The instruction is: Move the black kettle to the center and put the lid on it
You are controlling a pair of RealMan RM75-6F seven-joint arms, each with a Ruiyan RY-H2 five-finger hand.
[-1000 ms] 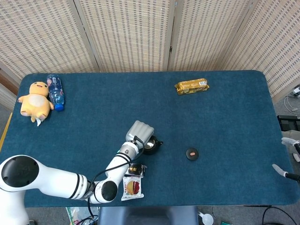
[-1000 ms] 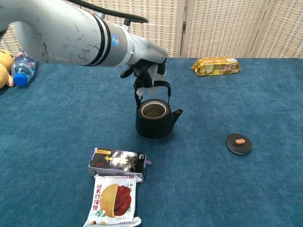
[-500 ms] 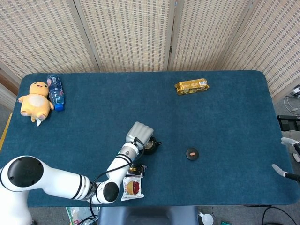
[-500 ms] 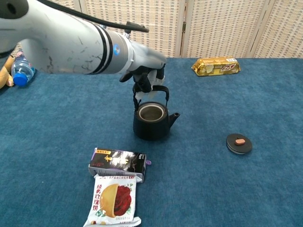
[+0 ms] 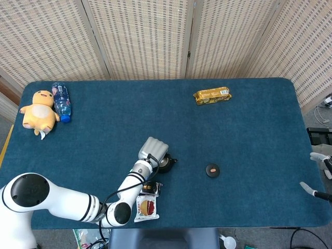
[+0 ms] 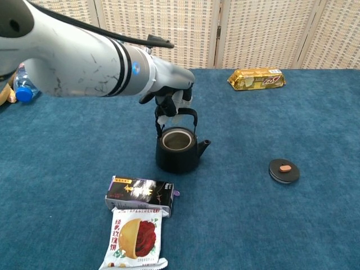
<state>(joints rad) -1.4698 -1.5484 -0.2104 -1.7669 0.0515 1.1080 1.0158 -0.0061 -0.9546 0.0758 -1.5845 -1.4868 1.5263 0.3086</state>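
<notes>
Chest view, nearest first: a snack packet (image 6: 135,238) lies at the front of the table (image 6: 253,225), with a dark box (image 6: 139,193) touching its far end. Just beyond the box stands the kettle (image 6: 178,152), upright, mouth uncovered, spout toward the robot's right. Its bail handle is raised, and the left hand (image 6: 170,101) is curled around the top of that handle (fingers wrapped, not spread). Whether the kettle's base rests on the cloth or hangs just clear of it cannot be told.

To the right and well apart lies the lid (image 6: 284,170), flat, with a small reddish knob up. At the far edge sit a gold packet (image 6: 256,79), and off to the left a bottle (image 6: 26,84) beside a plush toy (image 5: 38,110).

Head view shows the right hand (image 5: 317,176) only partly at the table's right edge; its two fingertips can be made out, standing apart.

Judgement: step 1 of 2 is in hand, carrying the kettle. It sits near the centre, and the next move calls for shifting it slightly left and nearer the front, keeping it level, then setting it down before the lid is fetched.
</notes>
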